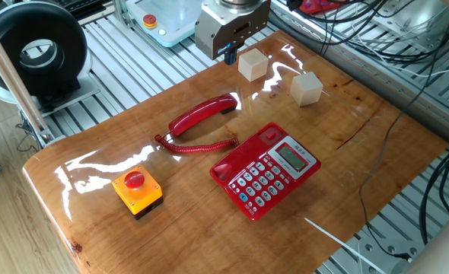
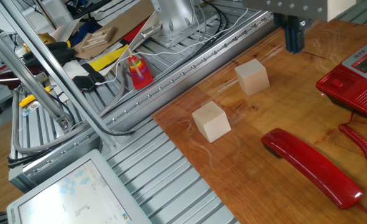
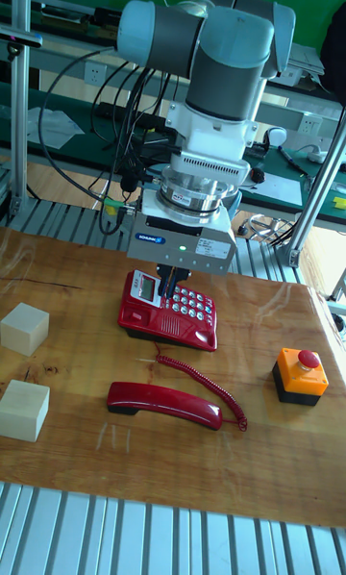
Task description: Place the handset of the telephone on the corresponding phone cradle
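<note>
The red handset point(image 1: 202, 114) point(image 2: 311, 167) point(image 3: 163, 403) lies flat on the wooden table, its coiled cord point(image 1: 198, 146) running to the red telephone point(image 1: 266, 169) point(image 2: 354, 81) point(image 3: 171, 311). The phone cradle point(image 1: 243, 152) is the bare red strip along the phone's edge facing the handset. My gripper point(image 1: 228, 55) point(image 2: 293, 40) point(image 3: 171, 282) hangs in the air high above the handset's area, well in from the table's edge. Its blue fingers stand close together with nothing held.
Two pale wooden cubes point(image 1: 253, 64) point(image 1: 307, 88) stand at the back of the table. An orange box with a red button point(image 1: 137, 190) point(image 3: 300, 375) sits on the handset's other side. Metal rails and cables surround the table point(image 1: 346, 190).
</note>
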Robot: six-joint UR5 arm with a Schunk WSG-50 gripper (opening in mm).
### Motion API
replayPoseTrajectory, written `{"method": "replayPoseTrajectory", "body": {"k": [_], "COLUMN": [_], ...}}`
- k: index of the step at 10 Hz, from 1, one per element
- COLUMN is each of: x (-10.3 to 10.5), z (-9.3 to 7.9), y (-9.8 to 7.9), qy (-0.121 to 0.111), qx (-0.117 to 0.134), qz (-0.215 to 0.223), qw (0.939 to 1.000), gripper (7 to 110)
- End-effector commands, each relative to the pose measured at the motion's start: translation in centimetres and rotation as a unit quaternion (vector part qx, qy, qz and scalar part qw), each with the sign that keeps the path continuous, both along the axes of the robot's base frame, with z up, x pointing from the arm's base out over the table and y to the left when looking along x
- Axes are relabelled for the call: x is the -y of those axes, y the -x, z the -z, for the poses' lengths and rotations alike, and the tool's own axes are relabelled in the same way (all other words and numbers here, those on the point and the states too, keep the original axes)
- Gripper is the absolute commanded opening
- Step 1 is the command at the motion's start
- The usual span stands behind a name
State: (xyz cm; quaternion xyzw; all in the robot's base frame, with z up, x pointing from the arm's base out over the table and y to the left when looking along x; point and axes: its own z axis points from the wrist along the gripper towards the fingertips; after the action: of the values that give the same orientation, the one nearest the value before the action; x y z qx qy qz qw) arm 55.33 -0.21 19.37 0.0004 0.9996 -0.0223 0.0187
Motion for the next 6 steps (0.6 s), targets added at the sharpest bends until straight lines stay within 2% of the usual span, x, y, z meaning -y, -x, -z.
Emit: {"method": "replayPoseTrajectory", "body": {"k": [1,2,4,6], "x": [-0.3,-0.7,-0.7,-0.9], "z": [-0.1,-0.1,-0.1,-0.1], "y": [1.7,1.4,0.0,-0.6], "qy": [-0.007,-0.015,-0.016,-0.019], "qx": [-0.033,-0.027,0.001,0.013], "qz": [0.016,0.017,0.009,0.007], "qw": [0.9993,0.9994,0.9998,0.9997], "gripper": [7,7,7,7]}}
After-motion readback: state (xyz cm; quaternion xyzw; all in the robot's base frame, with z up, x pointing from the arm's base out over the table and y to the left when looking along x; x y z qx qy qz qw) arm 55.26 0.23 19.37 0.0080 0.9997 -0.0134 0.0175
